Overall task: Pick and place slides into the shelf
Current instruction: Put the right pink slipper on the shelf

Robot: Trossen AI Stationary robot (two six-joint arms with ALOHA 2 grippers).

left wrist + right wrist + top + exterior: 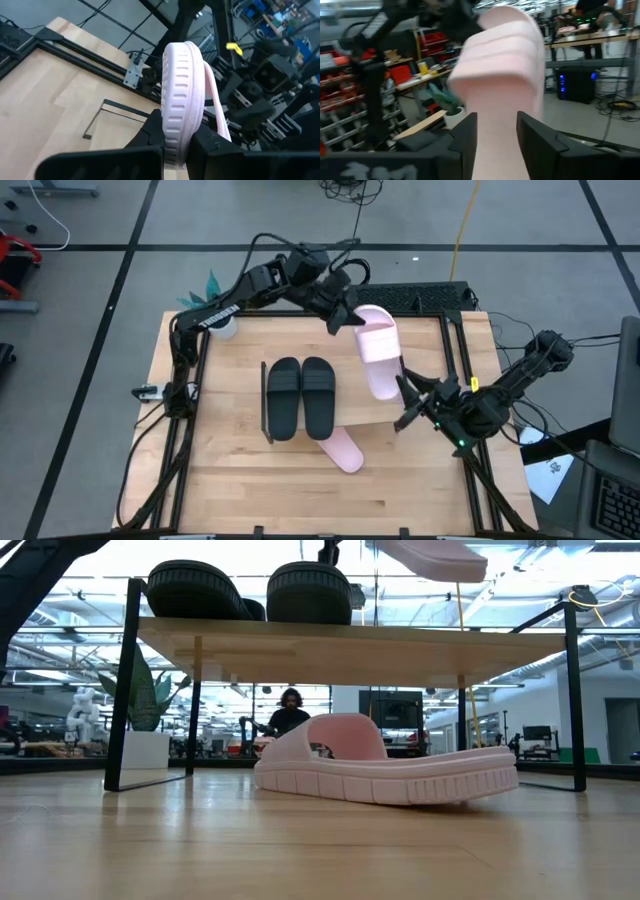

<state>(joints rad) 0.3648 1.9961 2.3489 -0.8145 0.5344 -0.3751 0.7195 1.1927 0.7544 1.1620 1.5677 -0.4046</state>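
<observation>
Hanging above the shelf [420,405], a pink slide [377,350] is passing between the two arms. Left hand [345,320] is clenching its far end; the left wrist view is showing the ribbed sole edge [180,100] pinched tight between both fingers [150,132]. Right hand [412,402] is sitting at the slide's near end, fingers parted. The right wrist view is showing the slide [502,75] filling the gap between the fingers [465,137], but I cannot tell whether they are touching it. My guess: a handover, so the left arm can carry the slide to its spot.

Two black slides [299,395] are resting side by side on the shelf top, leaving room to their right, probably for the pink pair. The second pink slide [343,448] is lying on the worktop [230,470], partly under the shelf.

The low view is showing what the overhead one hides: that lower slide [385,770] is sitting flat beneath the shelf board [350,645], with a person far behind in the room.
</observation>
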